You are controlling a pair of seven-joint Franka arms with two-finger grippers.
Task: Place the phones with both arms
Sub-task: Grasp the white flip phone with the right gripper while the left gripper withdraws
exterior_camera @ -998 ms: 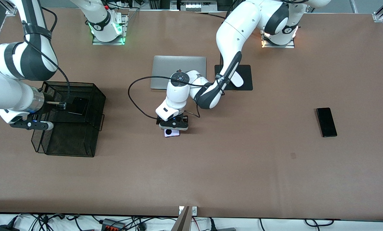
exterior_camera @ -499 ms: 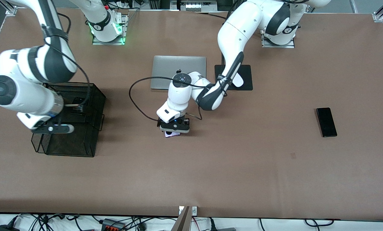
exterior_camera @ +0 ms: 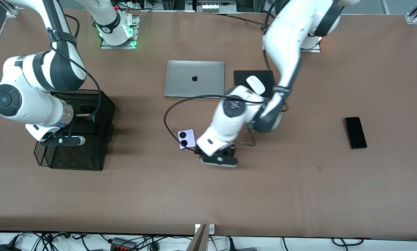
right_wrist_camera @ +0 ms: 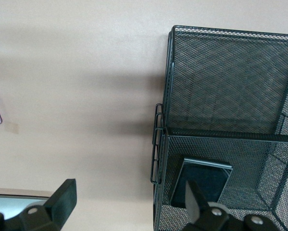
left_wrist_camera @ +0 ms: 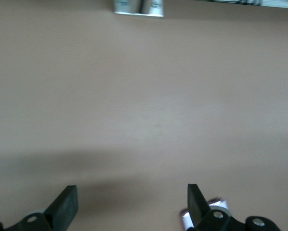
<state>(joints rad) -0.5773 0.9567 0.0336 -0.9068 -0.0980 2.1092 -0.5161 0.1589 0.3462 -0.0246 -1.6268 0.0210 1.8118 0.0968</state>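
The lilac phone (exterior_camera: pixel 186 138) lies flat on the table with its two round lenses up. My left gripper (exterior_camera: pixel 218 159) hangs open and empty just beside it, toward the left arm's end; its wrist view shows the left gripper (left_wrist_camera: pixel 131 207) over bare table. The black folded phone (right_wrist_camera: pixel 201 180) lies in the black mesh basket (exterior_camera: pixel 100 153), in the compartment farther from the front camera. My right gripper (exterior_camera: pixel 60 140) is open and empty above the basket's wall, as its wrist view shows (right_wrist_camera: pixel 129 202). The long black slab phone (exterior_camera: pixel 355 132) lies alone toward the left arm's end.
A shut silver laptop (exterior_camera: pixel 194 78) and a white mouse (exterior_camera: pixel 256 84) on a black pad (exterior_camera: pixel 241 75) lie farther from the front camera than the lilac phone. The basket's nearer compartment (right_wrist_camera: pixel 225 82) holds nothing.
My left gripper has lifted off the lilac phone and swung toward the left arm's end, uncovering the phone. My right gripper has moved sideways above the basket, leaving the black folded phone inside.
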